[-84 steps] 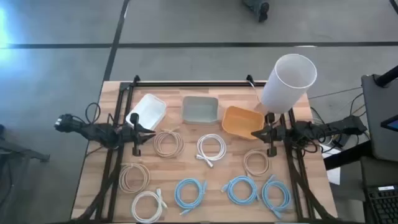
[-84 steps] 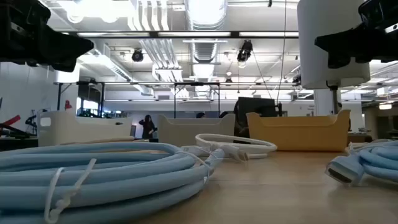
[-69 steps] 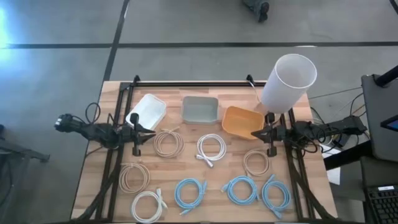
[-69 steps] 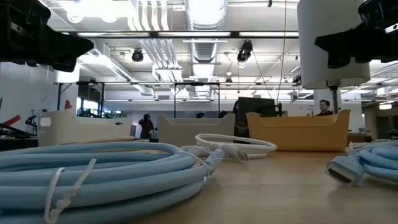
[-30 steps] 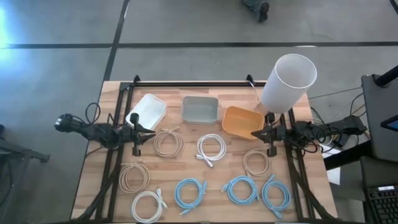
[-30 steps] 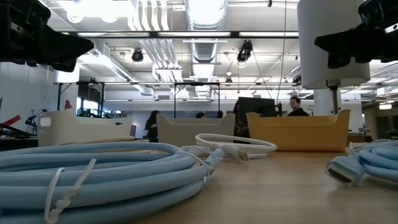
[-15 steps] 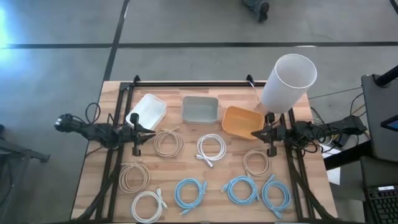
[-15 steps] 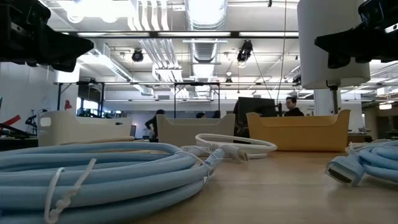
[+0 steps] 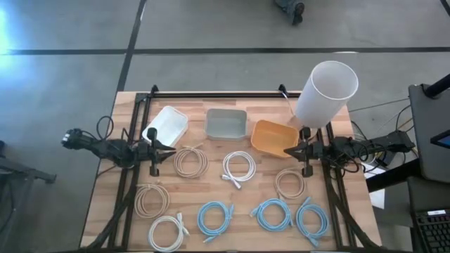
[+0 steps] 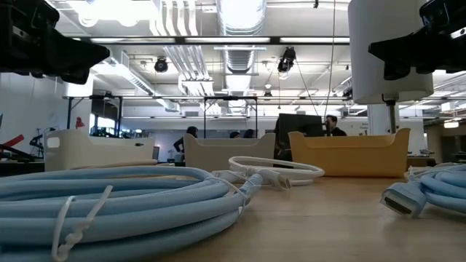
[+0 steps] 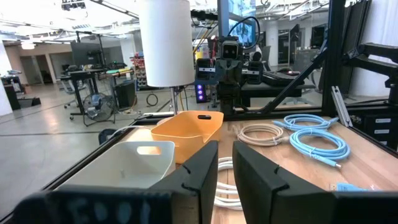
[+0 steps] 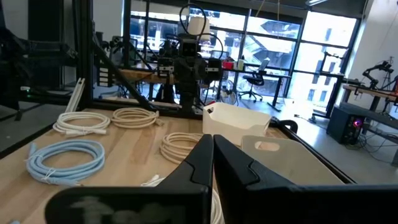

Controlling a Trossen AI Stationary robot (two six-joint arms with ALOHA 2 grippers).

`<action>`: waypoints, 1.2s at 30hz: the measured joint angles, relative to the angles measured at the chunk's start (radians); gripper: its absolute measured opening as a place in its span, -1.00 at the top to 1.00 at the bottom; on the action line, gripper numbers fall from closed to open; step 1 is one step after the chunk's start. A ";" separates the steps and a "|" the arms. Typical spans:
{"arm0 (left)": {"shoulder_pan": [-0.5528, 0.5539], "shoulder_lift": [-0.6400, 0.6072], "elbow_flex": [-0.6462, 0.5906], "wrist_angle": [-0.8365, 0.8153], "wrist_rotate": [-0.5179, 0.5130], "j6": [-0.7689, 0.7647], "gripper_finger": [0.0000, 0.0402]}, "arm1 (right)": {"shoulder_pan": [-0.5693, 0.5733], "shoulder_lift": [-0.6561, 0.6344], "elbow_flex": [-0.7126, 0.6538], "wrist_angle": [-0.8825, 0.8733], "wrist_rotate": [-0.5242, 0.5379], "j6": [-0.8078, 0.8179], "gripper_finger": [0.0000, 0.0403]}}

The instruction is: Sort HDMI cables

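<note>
nothing looks sorted yet: the white bin (image 9: 166, 124), grey bin (image 9: 226, 123) and orange bin (image 9: 273, 137) appear to hold no cable, and all eight coils lie on the table (image 9: 211, 186).

the left gripper (image 9: 156, 152) hangs with fingers slightly apart; a tan coil (image 9: 190, 161) lies just beside it, the white coil (image 9: 239, 167) farther out.

the right gripper (image 9: 304, 152) has its fingers nearly together; another tan coil (image 9: 289, 184) sits close beside it.

a third tan coil (image 9: 151, 200), a second white coil (image 9: 167, 232) and three light blue coils (image 9: 273, 213) lie farther off. each is a neat round loop.
</note>
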 joint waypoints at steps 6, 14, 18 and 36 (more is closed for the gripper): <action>0.000 0.000 0.000 0.000 0.000 0.000 0.59 | 0.000 0.000 0.000 0.000 0.000 -0.001 0.96; 0.000 0.000 0.000 0.000 0.000 0.000 0.59 | 0.000 0.000 0.000 0.000 0.000 -0.002 0.96; 0.000 0.000 0.000 0.000 0.000 0.000 0.59 | 0.000 0.000 0.000 0.000 0.000 -0.001 0.96; 0.000 0.000 0.000 0.000 0.000 0.000 0.59 | 0.000 0.000 0.000 0.005 0.000 0.059 0.96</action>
